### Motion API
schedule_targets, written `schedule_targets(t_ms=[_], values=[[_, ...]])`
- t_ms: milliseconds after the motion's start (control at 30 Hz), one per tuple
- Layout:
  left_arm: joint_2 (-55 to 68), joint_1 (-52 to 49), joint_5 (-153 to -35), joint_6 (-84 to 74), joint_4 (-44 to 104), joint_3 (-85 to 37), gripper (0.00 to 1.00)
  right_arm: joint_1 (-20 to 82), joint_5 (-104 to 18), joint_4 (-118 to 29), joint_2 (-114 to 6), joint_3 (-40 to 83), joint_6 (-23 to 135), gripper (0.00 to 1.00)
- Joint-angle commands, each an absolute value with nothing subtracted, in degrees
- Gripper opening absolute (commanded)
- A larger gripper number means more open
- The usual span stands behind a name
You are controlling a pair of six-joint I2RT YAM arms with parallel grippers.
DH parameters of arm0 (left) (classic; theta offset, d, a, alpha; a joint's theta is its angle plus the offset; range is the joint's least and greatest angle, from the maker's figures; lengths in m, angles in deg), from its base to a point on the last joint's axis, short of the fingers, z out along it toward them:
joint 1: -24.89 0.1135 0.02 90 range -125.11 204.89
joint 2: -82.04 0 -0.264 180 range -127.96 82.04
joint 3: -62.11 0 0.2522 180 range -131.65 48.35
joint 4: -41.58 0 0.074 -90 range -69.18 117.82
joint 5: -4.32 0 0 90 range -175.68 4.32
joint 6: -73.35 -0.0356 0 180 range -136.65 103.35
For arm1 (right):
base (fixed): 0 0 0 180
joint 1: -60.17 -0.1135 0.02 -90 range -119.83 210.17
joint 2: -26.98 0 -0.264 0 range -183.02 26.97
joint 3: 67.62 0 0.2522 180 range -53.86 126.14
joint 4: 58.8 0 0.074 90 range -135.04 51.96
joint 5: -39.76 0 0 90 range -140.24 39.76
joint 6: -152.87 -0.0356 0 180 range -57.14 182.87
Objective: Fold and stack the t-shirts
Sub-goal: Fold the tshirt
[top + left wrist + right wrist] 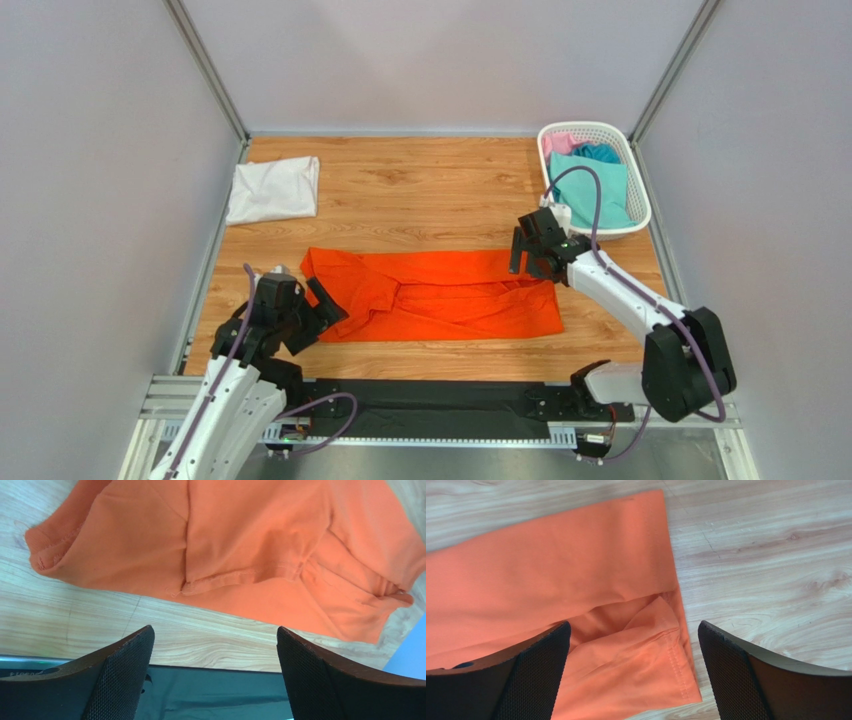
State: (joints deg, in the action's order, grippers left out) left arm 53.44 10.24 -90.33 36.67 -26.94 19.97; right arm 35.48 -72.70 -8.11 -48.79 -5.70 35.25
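Observation:
An orange t-shirt [440, 295] lies lengthwise across the middle of the wooden table, folded into a long band with wrinkles along its centre. My left gripper [318, 312] hovers open over the shirt's left, sleeve end [210, 555]; between its fingers I see only bare wood and the table's front edge. My right gripper [530, 252] hangs open above the shirt's right hem [646, 650], holding nothing. A white t-shirt [273, 188] lies folded at the back left. Teal [590, 185], pink [558, 143] and blue [598, 152] t-shirts sit in the basket.
A white lattice basket [640, 200] stands at the back right corner. Grey walls close in both sides and the back. A black strip with a metal rail [430, 400] runs along the near edge between the arm bases.

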Motion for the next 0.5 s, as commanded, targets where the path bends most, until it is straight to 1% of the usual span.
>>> schedule_targets(t_ms=[0,67,100,133,267,300,367,400,467], values=[[53.83,10.04,-90.09,36.35,-28.87,14.61,1.00,33.89,-64.79,-9.43,-44.40,-2.63,37.28,1.00],[51.38,10.04,-88.85,34.95,-26.33,12.76,1.00,32.66,-60.72,-10.66,-44.04,-2.19,38.78,1.00],[49.89,10.04,-89.02,34.51,-25.01,11.97,1.00,32.74,-56.18,-12.24,-44.13,-2.01,40.00,1.00],[46.48,10.04,-90.59,33.46,-21.61,11.62,1.00,32.74,-55.26,-12.86,-44.48,-1.92,40.19,1.00],[35.22,10.04,-94.99,32.57,-13.42,10.56,1.00,32.83,-57.09,-13.48,-48.68,-0.25,40.72,1.00],[30.67,10.04,-95.87,32.57,-9.92,10.82,1.00,32.75,-57.18,-13.92,-49.66,0.36,41.06,1.00],[26.16,10.04,-98.07,32.92,-6.21,11.44,1.00,32.74,-56.92,-15.14,-52.11,0.89,41.33,1.00],[21.71,9.95,-98.42,33.01,-2.71,11.70,1.00,32.74,-56.84,-15.68,-54.56,1.07,41.51,1.00],[17.11,9.86,-98.17,33.19,-0.05,11.35,1.00,32.83,-56.57,-16.73,-57.65,2.12,41.68,1.00]])
